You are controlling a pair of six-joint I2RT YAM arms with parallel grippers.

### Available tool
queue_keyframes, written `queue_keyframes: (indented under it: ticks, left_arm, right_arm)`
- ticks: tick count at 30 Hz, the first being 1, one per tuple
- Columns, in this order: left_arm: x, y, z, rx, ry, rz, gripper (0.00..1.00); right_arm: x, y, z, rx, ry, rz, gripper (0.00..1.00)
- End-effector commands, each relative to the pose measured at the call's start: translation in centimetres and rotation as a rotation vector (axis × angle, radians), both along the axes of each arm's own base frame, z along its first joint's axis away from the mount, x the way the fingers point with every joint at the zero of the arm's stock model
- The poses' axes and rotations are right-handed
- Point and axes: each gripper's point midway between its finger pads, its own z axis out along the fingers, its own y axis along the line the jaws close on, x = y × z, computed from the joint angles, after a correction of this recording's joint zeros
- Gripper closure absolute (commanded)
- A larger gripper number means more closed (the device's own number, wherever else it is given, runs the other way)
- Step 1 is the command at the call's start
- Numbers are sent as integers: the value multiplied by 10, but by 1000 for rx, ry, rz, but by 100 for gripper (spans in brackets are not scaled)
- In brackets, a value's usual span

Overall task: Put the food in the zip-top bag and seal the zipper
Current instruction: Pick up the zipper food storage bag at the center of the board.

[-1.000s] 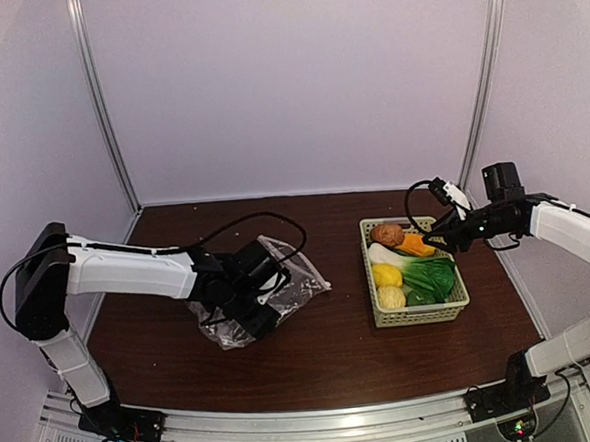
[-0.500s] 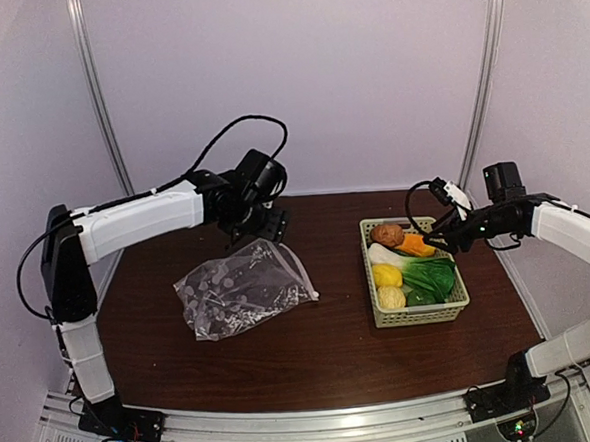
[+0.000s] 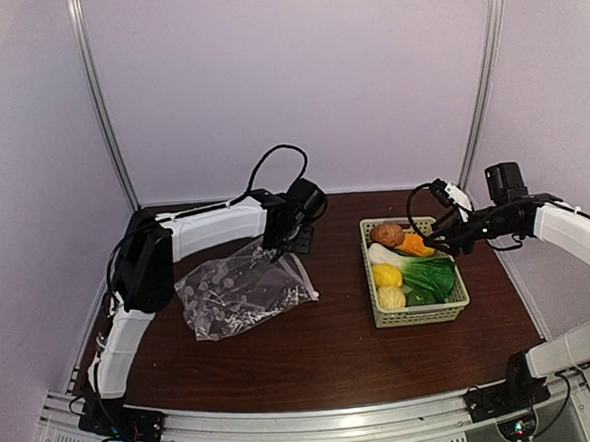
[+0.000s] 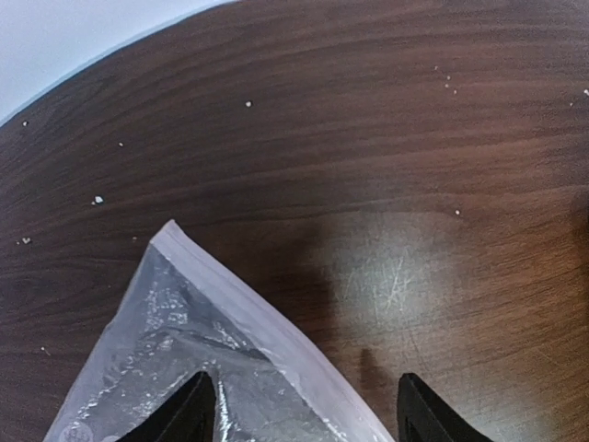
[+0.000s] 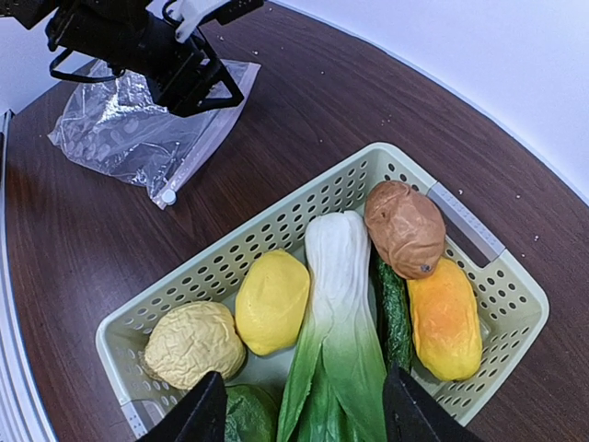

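From above, my left hand [image 3: 295, 239] is mostly lost under its own wrist and cable. Its wrist view shows only two fingertips, spread wide and gripping nothing, poised over the far right corner of the bag [image 3: 244, 289]. The bag lies flat on the table [image 3: 334, 359], left of centre, with the zipper [image 4: 253, 318] along its right edge; the wrist view crops most of it. The left arm folds at the elbow, forearm reaching right. Bare table runs between the bag and the basket [image 3: 418, 317]. All the food [image 5: 340, 313] sits in the basket, the green piece at the near corner cropped. My right hand [image 3: 439, 240] hovers over the basket's right side, partly open and empty, its arm reaching in from the right.
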Motion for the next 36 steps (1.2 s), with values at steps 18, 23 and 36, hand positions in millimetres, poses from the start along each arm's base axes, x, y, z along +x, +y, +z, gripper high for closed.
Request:
queue_keyframes:
  ticks: [18,23,36]
  left_arm:
    - [-32,-24,-40,24,143,-119,100]
    - [-64,-69,0,-138,117,-309,100]
    - [-108,-55,164,-346,-148,-500,100]
  right_arm:
    - [-7,-1,-9,-37,14,26,40]
    - [-6,-2,-11,-47,17,22,40]
    - [19,42,42,188,73,-6,40]
